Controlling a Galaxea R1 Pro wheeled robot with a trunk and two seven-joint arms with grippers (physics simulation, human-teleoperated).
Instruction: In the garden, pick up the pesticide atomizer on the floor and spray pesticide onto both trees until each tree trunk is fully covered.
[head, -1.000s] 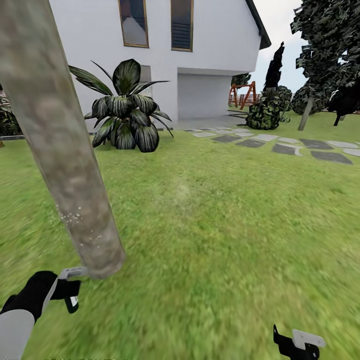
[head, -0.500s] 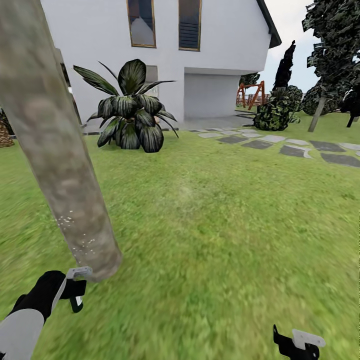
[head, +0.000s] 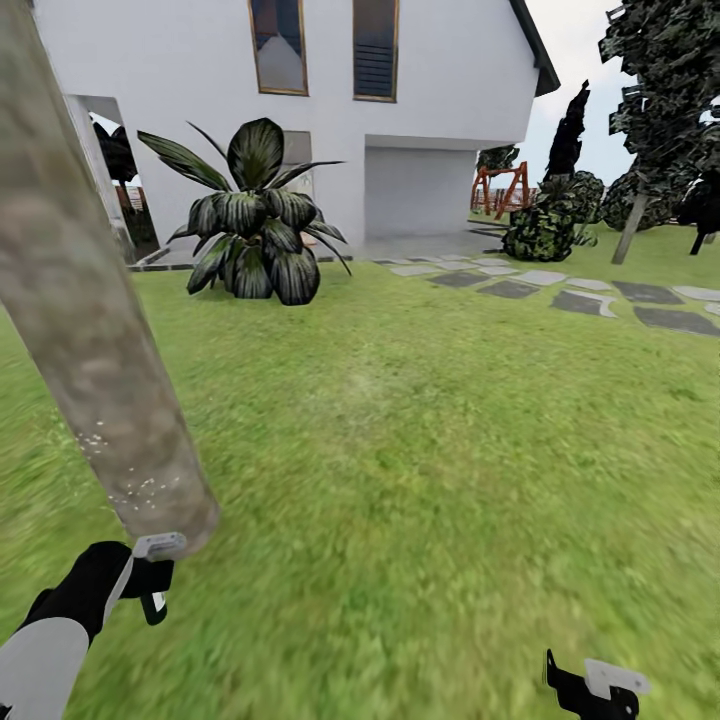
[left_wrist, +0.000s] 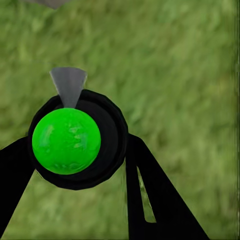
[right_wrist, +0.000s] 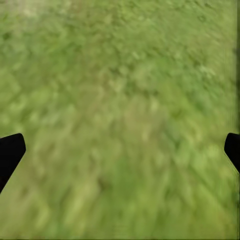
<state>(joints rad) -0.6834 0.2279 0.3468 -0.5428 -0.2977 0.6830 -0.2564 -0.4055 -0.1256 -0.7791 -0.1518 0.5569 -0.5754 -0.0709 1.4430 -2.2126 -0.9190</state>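
Observation:
A thick mottled grey-brown tree trunk (head: 90, 330) leans across the left of the head view, with white specks on the bark near its base. My left gripper (head: 150, 580) sits just below that base, shut on the pesticide atomizer (left_wrist: 66, 141). The left wrist view shows the atomizer end-on as a dark round bottle with a bright green top and a grey nozzle, held between the black fingers (left_wrist: 150, 195). My right gripper (head: 590, 690) is low at the right, open over bare grass (right_wrist: 120, 150). A second tree's trunk (head: 628, 228) stands far off at the right.
A white house (head: 450, 80) stands behind, with a large dark broad-leaved plant (head: 255, 225) in front of it. Pale stone slabs (head: 590, 300) run across the lawn at the right, by round bushes (head: 545, 230) and a narrow black tree (head: 567, 135).
The whole view has shifted, so the near trunk shows further left and an opening in the house wall has come into sight. The left gripper stays by the trunk's base.

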